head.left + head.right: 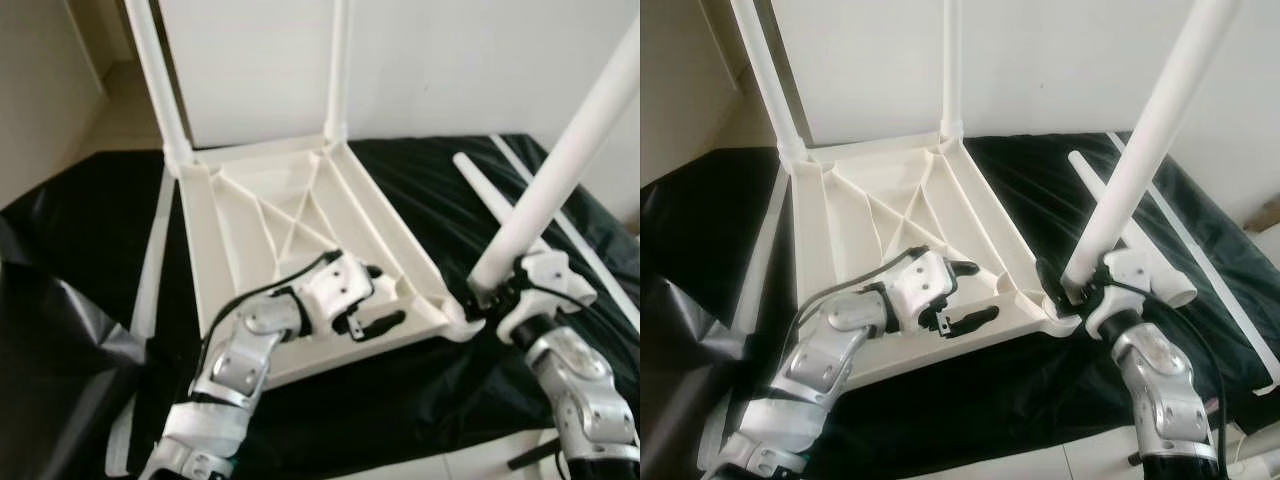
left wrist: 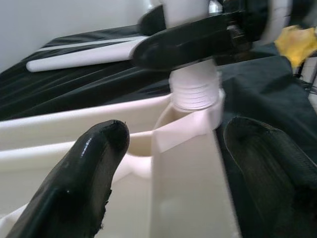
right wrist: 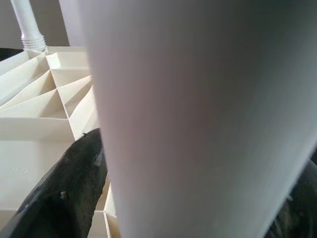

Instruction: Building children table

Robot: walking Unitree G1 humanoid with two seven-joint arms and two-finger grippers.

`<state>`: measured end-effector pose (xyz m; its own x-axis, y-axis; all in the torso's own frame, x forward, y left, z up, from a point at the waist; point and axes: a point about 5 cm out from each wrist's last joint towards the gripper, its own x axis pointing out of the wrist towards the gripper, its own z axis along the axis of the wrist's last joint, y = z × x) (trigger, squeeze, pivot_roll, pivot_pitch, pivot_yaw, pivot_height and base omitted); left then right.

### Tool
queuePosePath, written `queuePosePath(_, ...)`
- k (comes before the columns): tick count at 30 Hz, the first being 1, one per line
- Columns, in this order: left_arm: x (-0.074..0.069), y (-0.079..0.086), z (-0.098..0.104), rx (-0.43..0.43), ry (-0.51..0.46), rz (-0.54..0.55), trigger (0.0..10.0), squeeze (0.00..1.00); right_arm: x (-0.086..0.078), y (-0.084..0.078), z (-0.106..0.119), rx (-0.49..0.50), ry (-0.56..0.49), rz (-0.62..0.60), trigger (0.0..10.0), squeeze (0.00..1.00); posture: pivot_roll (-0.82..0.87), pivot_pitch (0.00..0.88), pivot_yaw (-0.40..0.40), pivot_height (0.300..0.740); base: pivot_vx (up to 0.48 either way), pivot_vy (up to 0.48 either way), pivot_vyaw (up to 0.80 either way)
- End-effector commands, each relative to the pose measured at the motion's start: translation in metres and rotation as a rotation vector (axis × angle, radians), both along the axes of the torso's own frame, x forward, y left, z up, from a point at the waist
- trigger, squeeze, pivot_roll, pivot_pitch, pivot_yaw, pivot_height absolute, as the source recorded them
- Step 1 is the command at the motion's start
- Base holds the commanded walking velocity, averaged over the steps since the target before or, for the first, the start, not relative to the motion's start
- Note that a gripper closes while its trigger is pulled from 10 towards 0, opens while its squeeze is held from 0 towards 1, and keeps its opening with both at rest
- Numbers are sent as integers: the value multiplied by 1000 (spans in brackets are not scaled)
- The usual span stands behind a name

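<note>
The right gripper (image 1: 1072,287) is closed around the base of a white table leg (image 1: 1140,150), holding its threaded end in the near right corner socket of the upturned tabletop (image 1: 855,190). The left gripper (image 1: 970,295) has its two black fingers spread apart with nothing between them, moving just above the ribbed underside of the tabletop just beside that same corner, apparently about to brace it. The held leg leans away from the tabletop rather than standing square to it. To seat it well, the leg likely needs straightening so the threads start true before any turning, while the left gripper keeps the tabletop from sliding. Two fitted legs (image 1: 765,75) stand upright at the tabletop's far corners. A loose fourth leg (image 1: 1130,225) lies on the black sheet (image 1: 1060,185) just beyond the held one, near enough to be nudged. Thin white strips (image 1: 1200,260) lie on the sheet on either side of the tabletop.
</note>
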<state>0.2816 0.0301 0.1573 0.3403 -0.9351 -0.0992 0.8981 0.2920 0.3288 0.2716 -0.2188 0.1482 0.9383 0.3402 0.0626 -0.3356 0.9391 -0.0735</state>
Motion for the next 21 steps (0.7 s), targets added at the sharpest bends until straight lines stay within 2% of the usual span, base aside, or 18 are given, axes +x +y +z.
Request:
queuePosePath(1,-5,-1,0,10,20,-50,10000,0,4,-1,-4,-21,28,36,10000,0,-37,0,-33,740,0,0,0)
queuePosePath(5,-10,-2,2,3,33,-88,10000,0,9,0,-7,-76,48,108,10000,0,-36,0,-31,740,0,0,0)
queuePosePath(6,-11,-3,2,8,31,-93,10000,0,10,1,-8,-88,59,132,9490,0,-34,0,-29,740,0,0,0)
queuePosePath(7,-11,-3,2,8,31,-93,10000,0,10,1,-8,-88,59,132,9490,0,-34,0,-29,740,0,0,0)
queuePosePath(8,-12,-3,2,14,33,-95,10000,0,11,1,-10,-90,68,153,8000,0,-34,0,-29,740,0,0,0)
queuePosePath(9,-13,-3,2,23,39,-104,10000,0,14,1,-10,-102,73,190,0,0,-30,0,-30,740,0,0,0)
queuePosePath(21,-13,-1,5,25,48,-90,10000,0,11,1,-23,-99,127,247,0,0,-24,0,-37,740,0,0,0)
